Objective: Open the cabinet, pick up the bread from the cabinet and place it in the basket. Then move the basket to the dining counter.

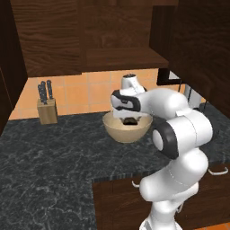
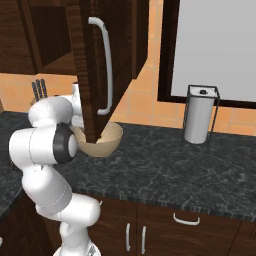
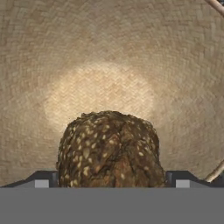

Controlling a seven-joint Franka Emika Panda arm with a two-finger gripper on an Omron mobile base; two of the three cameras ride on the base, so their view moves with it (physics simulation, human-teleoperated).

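I have the two-finger gripper (image 3: 109,181) lowered into the wide round light-tan basket (image 1: 127,129) on the black marbled countertop (image 1: 49,157). In the hand view the dark brown seeded piece of bread (image 3: 109,151) sits between the two dark finger tips (image 3: 41,180), and the woven floor of the basket is right behind it. The tips stand at both sides of the bread, so I judge the jaws are clenched on it, not released.

What worries me from here: I cannot tell how far the bread is above the basket floor. If I release too high, it may bounce or roll toward the wall. If I go lower, the fingers may press the basket and push it along the countertop.

The open dark brown wood-grain cabinet door (image 2: 95,65), with its long silver bar handle (image 2: 106,65), hangs just above the basket in the right base view. When I lift the arm out, the wrist could knock this door.

Hard to see: in the left base view the white arm covers most of the basket opening, and I make out only a dark spot inside it. In the right base view the door hides the gripper and the middle of the basket. The bottom of the bread is cut off in the hand view.
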